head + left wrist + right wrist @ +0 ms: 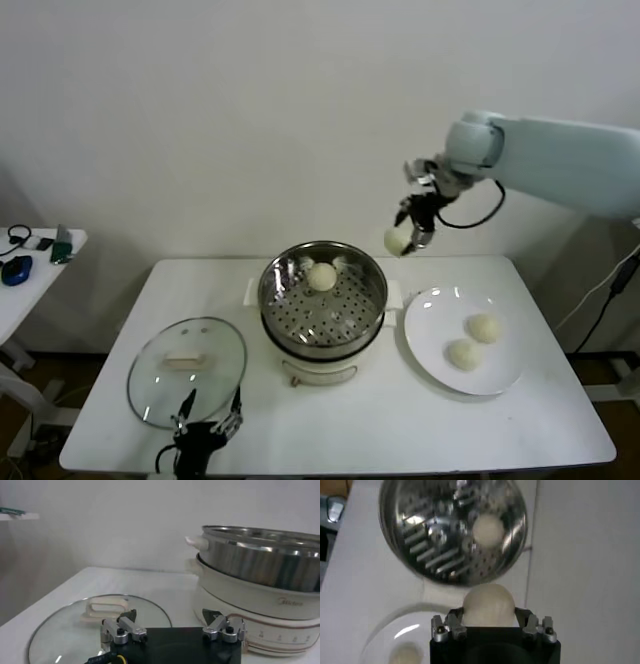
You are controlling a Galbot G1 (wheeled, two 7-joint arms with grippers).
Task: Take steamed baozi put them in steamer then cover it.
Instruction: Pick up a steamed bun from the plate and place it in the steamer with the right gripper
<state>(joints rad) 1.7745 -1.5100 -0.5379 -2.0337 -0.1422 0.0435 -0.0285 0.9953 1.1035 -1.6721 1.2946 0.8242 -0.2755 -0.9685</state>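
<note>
The right gripper [404, 238] is clamped on one baozi [488, 604] above the steamer [322, 297] — another bun [322, 276] lies inside. The left gripper [172, 626] waits with fingers apart — near the cover [187, 371].

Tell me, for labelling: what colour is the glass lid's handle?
Cream-white; the handle on the lid shows best in the left wrist view.
</note>
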